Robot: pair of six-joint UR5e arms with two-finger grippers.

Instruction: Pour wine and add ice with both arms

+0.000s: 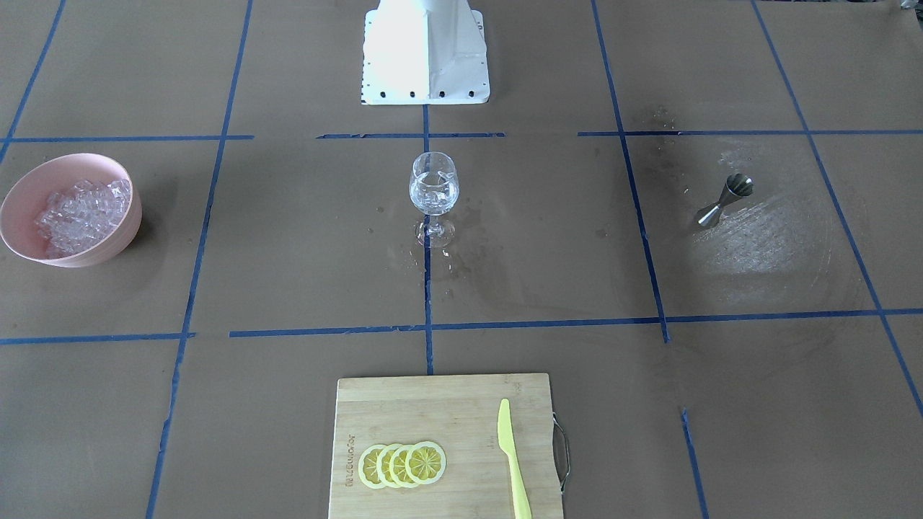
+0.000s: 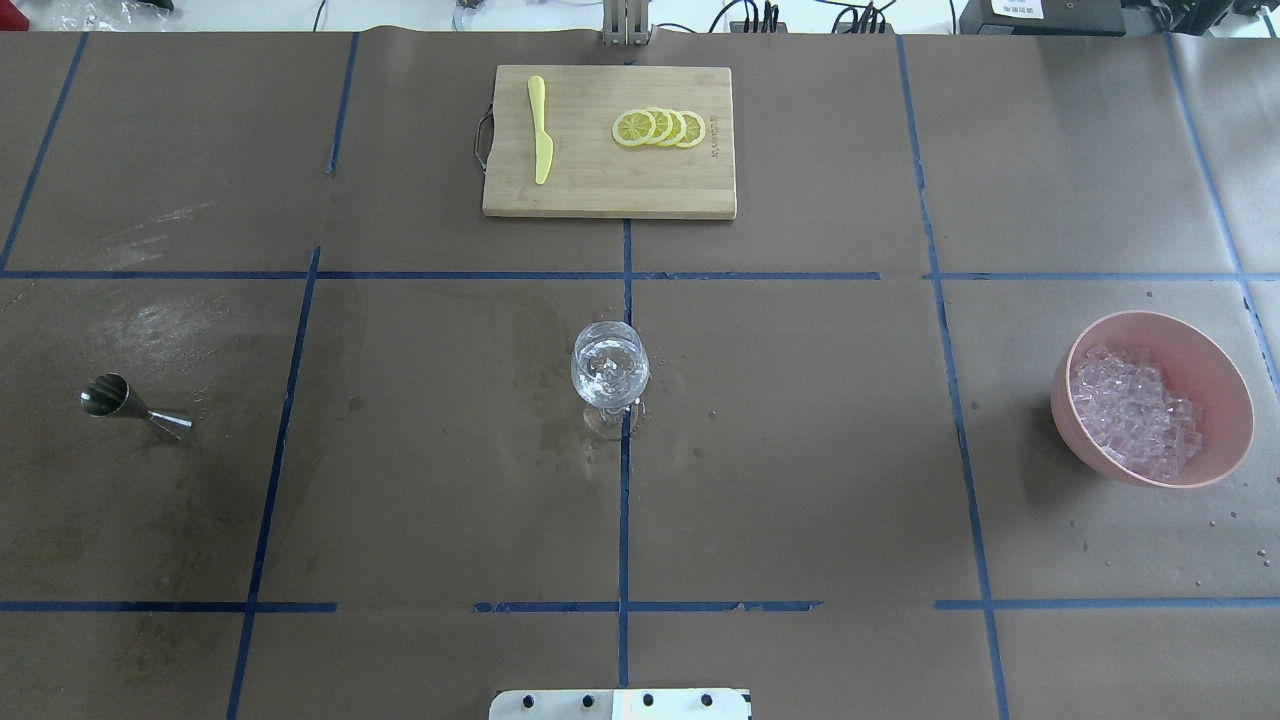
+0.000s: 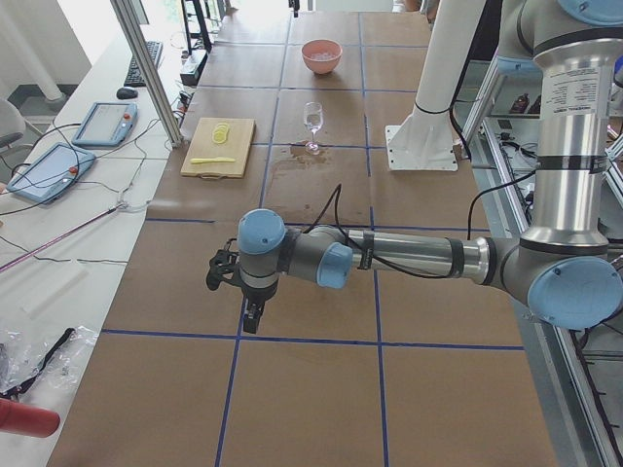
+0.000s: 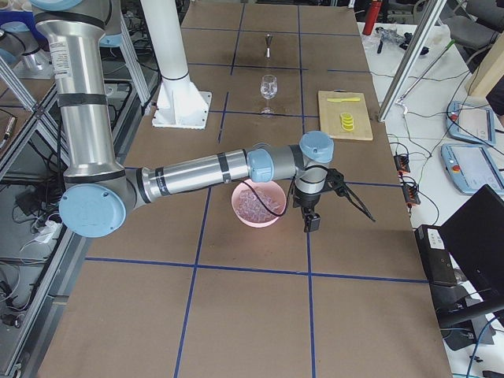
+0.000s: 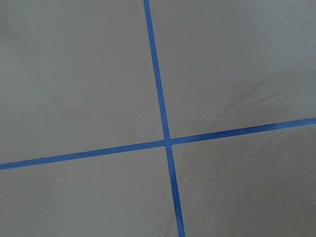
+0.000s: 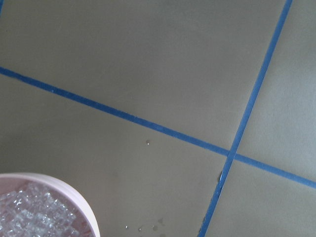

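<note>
Ice (image 4: 256, 202) heaped in pink bowl (image 4: 256, 223); right pincer (image 4: 312, 222) just beside.

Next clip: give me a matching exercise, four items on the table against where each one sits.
Things:
1. ice
2. wine glass
3. jigger
4. lemon slices

Places:
A. on the cutting board
B. at the centre, on a blue tape line
C. in the pink bowl
D. alone on the robot's left side

Pairs: 1-C, 2-B, 3-D, 4-A
</note>
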